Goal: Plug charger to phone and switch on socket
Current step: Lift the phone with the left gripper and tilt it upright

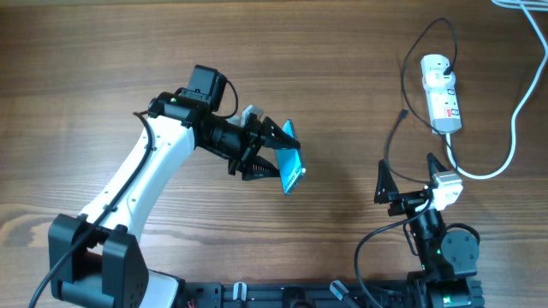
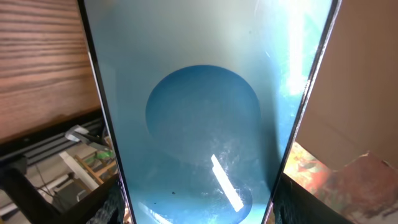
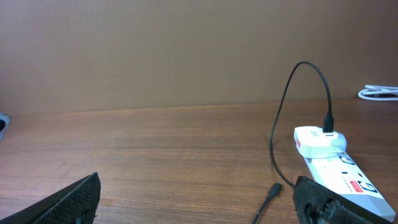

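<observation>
Left tool [image 1: 280,156] has the phone [image 1: 293,162] clamped by its long edges and held up off the surface [image 1: 103,68], tipped on its side, about the middle of the overhead frame. In the left wrist view the phone [image 2: 205,112] fills the middle from top to bottom, so you can't see its port end at all.

Right tool [image 1: 411,175] sits lower right, spread wide with nothing in it. The charger's plug tip [image 1: 404,112] lies flat on the wood just above it in the frame, left of the socket [image 1: 441,94]. In the right wrist view the tip [image 3: 275,186] is low and right of centre, between the fingers [image 3: 81,199] but nearer the right one, with the socket [image 3: 336,168] just beyond.

What worries me:
- That tip is thin and lying flat, so the fingers could easily pinch cable instead, or shove it away.
- A tug on the cable might drag the socket.
- The phone is glossy and only edge-held, so pushing a plug in could twist it loose.

Phone and plug are well apart too.
</observation>
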